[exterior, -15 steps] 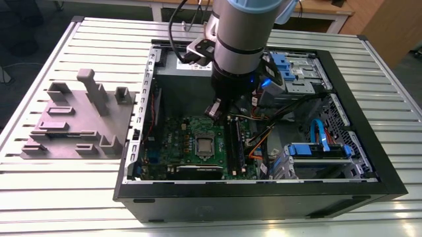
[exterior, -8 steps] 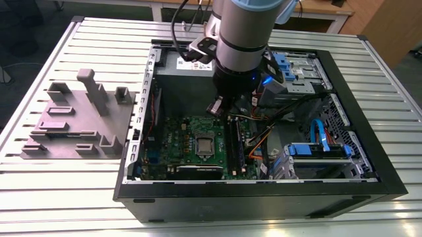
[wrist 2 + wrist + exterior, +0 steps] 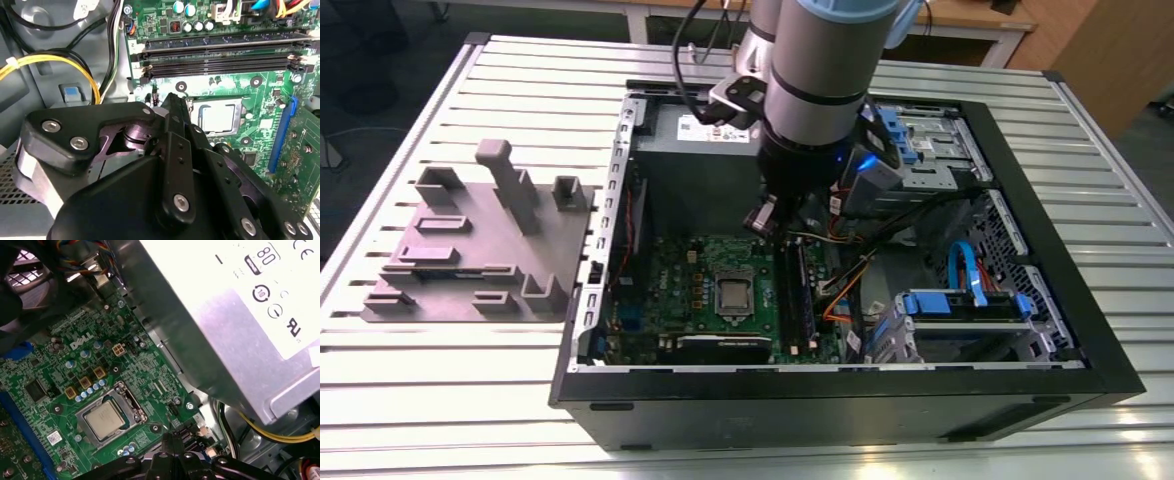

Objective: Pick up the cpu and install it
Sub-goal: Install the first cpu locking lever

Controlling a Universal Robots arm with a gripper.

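Exterior view, left to right: grey fixture block (image 3: 474,250) at left on the slatted table (image 3: 440,390), open PC case (image 3: 854,395) centre-right. Motherboard (image 3: 707,295) low in the case, cpu (image 3: 735,294) seated in its socket at frame centre. Gripper (image 3: 765,222) hangs above the board, just up and right of the cpu, apart from it. Fingertips look closed together with nothing between them. Cpu (image 3: 218,117) sits beyond the gripper tip in the second wrist view; power supply box (image 3: 225,325) upper right in the first wrist view.
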